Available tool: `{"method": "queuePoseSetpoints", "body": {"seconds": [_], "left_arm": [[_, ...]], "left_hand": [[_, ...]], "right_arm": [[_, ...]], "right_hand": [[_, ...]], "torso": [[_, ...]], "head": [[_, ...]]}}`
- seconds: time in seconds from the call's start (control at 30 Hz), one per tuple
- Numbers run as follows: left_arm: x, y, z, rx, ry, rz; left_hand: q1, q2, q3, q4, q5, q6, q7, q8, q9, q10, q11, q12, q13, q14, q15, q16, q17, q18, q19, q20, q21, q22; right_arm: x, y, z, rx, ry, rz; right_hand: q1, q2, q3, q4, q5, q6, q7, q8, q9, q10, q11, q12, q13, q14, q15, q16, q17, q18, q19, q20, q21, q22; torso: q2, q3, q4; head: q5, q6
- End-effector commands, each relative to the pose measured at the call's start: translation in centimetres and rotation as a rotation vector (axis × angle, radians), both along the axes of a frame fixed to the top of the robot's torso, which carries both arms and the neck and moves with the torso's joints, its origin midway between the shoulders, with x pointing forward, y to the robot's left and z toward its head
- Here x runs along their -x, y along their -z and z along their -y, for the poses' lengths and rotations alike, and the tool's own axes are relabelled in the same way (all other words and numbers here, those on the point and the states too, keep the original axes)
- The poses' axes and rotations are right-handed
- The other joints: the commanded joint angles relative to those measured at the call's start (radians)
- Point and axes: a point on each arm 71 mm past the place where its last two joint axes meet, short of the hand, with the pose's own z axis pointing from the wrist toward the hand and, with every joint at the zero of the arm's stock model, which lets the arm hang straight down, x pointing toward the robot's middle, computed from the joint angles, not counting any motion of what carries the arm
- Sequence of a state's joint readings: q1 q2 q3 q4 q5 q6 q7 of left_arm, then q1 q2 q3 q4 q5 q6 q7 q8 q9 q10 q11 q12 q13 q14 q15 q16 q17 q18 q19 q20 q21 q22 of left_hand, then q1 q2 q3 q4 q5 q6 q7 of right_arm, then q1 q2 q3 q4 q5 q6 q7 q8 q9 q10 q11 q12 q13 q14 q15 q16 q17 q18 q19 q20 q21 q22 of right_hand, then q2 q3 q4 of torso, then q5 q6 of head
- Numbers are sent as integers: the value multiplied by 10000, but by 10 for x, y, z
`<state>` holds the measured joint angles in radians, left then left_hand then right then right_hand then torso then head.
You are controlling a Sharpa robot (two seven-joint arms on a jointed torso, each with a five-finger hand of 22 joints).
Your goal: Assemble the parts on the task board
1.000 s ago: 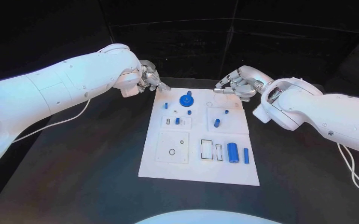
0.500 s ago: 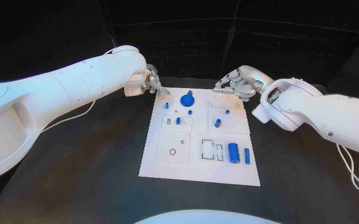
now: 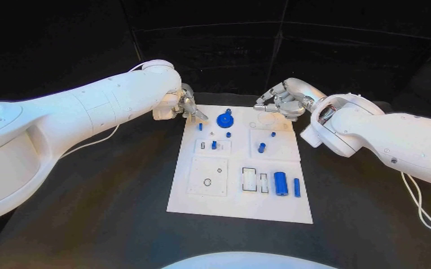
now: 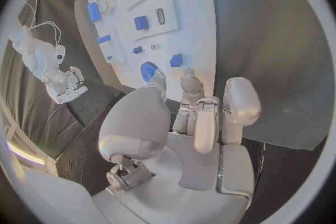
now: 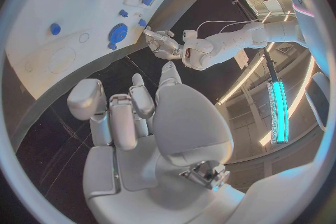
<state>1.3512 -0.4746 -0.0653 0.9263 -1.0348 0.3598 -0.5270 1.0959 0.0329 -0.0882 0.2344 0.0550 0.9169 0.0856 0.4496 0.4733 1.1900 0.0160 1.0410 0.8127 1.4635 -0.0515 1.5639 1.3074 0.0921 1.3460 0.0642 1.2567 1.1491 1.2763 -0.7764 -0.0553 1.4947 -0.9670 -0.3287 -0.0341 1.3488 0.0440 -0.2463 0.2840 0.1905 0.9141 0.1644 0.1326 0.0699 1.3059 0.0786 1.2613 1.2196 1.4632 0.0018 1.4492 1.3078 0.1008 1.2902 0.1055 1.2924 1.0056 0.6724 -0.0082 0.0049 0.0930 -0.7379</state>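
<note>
Nearest on the black worktop (image 3: 108,219), the near end of the white task board (image 3: 241,210) carries a large blue cylinder (image 3: 280,184) lying flat with a slim blue bar (image 3: 296,187) just beside it, next to two rectangular pockets that look unfilled; a round hole to their left also looks vacant. Mid-board, small blue pegs (image 3: 213,145) stand beside shallow slots, and another blue peg (image 3: 261,147) stands on the right-hand panel. Toward the far end a blue gear-like disc (image 3: 225,119) sits on the board, probably seated on its post already. Beyond it, both hands hover at the far corners, apparently poised to reach in from either side. The left hand (image 3: 186,104) hangs over the far left corner, fingers loosely curled, apart and holding nothing, as its wrist view confirms. The right hand (image 3: 278,104) hangs near the far right corner, fingers slack and parted, empty too. No part is held; assembly looks early.
</note>
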Motion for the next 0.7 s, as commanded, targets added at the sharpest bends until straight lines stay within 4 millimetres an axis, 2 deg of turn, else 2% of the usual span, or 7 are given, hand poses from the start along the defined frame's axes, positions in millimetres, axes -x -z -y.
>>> {"method": "queuePoseSetpoints", "body": {"seconds": [0.03, 0.13, 0.27, 0.4, 0.7], "left_arm": [[0, 1, 4, 38, 159, -67], [0, 1, 6, 53, 198, -92], [0, 3, 8, 52, 242, -147], [1, 5, 8, 11, 243, -212], [1, 6, 9, -98, 249, -342]], "left_hand": [[-17, 107, -48, 21, -35, 81, 13, 66, -11, 74, -27, 35, 12, 1070, 21, 63, 2624, 41, 62, -23, 67, 17], [-11, 107, -51, 20, -34, 81, 13, 66, -11, 74, -28, 36, 13, 1071, 21, 66, 2629, 39, 68, -23, 75, 28], [73, 97, -90, -7, -35, 84, 8, 72, -11, 73, -32, 45, 7, 1073, 18, 69, 2634, 32, 86, -27, 99, 63], [217, 124, -122, -59, -32, 98, 0, 90, -7, 69, -39, 55, -2, 1073, 12, 69, 2634, 31, 89, -32, 103, 75], [828, 430, 19, -364, -9, 155, -26, 162, 11, 95, -63, 127, 30, 1073, -3, 69, 2634, 19, 119, -45, 140, 149]], "right_arm": [[-1, -2, -1, -78, 4, 165], [-1, -2, -1, -74, 12, 158], [-1, -2, -1, -63, 17, 140], [-1, -2, -1, -52, 18, 119], [-1, -1, -2, -20, 34, 45]], "right_hand": [[127, -10, -76, -3, 42, -54, -9, 15, -12, -71, -8, 30, -3, 649, -26, 0, 689, 81, 3, 1, -34, 11], [133, -6, -77, -4, 60, -58, -9, 14, -12, -74, -7, 27, -7, 648, -25, -3, 685, 80, 4, 2, -33, 14], [133, -6, -77, -4, 60, -58, -9, 14, -12, -74, -7, 27, -7, 648, -25, -3, 685, 80, 4, 2, -33, 14], [232, -2, -77, -44, 145, -61, -8, 19, -9, -80, -8, 22, -17, 646, -22, -8, 678, 80, 5, 4, -33, 14], [402, 14, -67, -109, 186, -59, -10, 30, -5, -86, -12, 15, -31, 647, -23, -9, 680, 81, 7, 5, -33, 16]], "torso": [[-10, -5, 8], [-2, -10, 8], [-5, -1, 8], [-7, -6, 0], [-4, 3, -7]], "head": [[33, -5], [64, 6], [5, 2], [7, 9], [0, -10]]}}
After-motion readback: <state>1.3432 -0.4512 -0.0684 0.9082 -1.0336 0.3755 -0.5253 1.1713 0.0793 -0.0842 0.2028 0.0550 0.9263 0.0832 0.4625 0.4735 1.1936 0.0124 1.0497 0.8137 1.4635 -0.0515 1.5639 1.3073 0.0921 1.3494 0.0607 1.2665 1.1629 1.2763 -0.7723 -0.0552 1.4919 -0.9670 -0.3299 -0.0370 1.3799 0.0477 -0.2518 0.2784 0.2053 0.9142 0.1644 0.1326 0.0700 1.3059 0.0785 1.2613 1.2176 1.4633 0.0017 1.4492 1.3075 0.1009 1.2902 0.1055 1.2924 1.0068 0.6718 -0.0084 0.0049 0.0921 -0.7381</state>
